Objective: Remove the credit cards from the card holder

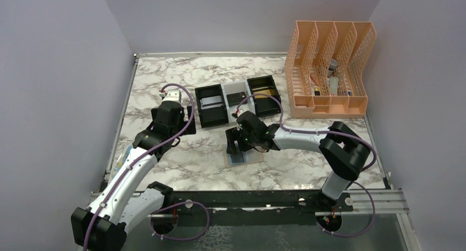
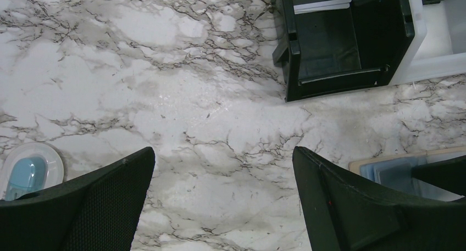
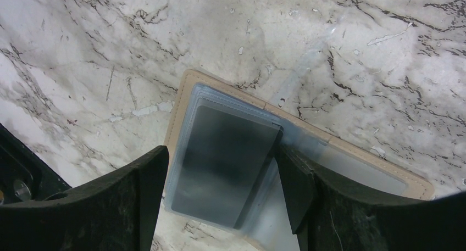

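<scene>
The tan card holder lies open and flat on the marble, also seen in the top view and at the right edge of the left wrist view. A dark grey credit card sits in its left clear pocket, its right edge raised a little. My right gripper is open and straddles that card. Its right pad touches the card's right edge, and its left pad stands by the holder's left rim. My left gripper hangs wide open over bare marble, left of the holder.
Behind the holder stand two black bins with a white one between. The left holds a silvery card, the right something gold. A peach mesh organizer stands at the back right. A white dish lies near the left arm.
</scene>
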`<action>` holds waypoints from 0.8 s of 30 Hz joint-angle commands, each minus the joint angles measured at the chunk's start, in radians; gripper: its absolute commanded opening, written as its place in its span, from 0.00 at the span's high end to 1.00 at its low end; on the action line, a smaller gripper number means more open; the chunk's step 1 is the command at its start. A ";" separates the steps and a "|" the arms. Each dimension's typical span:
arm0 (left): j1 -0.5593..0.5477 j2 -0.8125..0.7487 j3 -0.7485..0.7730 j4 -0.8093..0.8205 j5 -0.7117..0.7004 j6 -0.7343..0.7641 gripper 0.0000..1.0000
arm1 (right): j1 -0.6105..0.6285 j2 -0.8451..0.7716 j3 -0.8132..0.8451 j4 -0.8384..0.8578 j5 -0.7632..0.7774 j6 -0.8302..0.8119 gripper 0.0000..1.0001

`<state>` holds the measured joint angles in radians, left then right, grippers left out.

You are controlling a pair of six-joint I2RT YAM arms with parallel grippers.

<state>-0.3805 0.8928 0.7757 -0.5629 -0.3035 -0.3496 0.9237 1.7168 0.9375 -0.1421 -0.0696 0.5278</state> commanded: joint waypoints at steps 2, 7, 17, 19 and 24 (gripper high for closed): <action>0.006 -0.019 -0.002 -0.009 -0.008 0.001 0.01 | 0.008 0.036 -0.005 -0.082 0.092 0.004 0.26; 0.005 -0.020 -0.003 -0.009 -0.006 0.003 0.01 | 0.015 0.041 0.006 -0.105 0.146 -0.008 0.26; 0.005 -0.014 -0.004 -0.009 -0.004 0.004 0.01 | 0.027 0.066 0.011 -0.088 0.142 0.010 0.33; 0.005 -0.012 -0.004 -0.009 -0.004 0.004 0.01 | 0.027 0.056 -0.002 -0.063 0.111 0.010 0.35; 0.005 -0.012 -0.003 -0.009 0.003 0.003 0.01 | 0.007 0.035 -0.032 -0.001 0.018 0.019 0.37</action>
<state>-0.3805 0.8902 0.7757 -0.5629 -0.3031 -0.3492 0.9482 1.7313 0.9573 -0.1726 0.0216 0.5301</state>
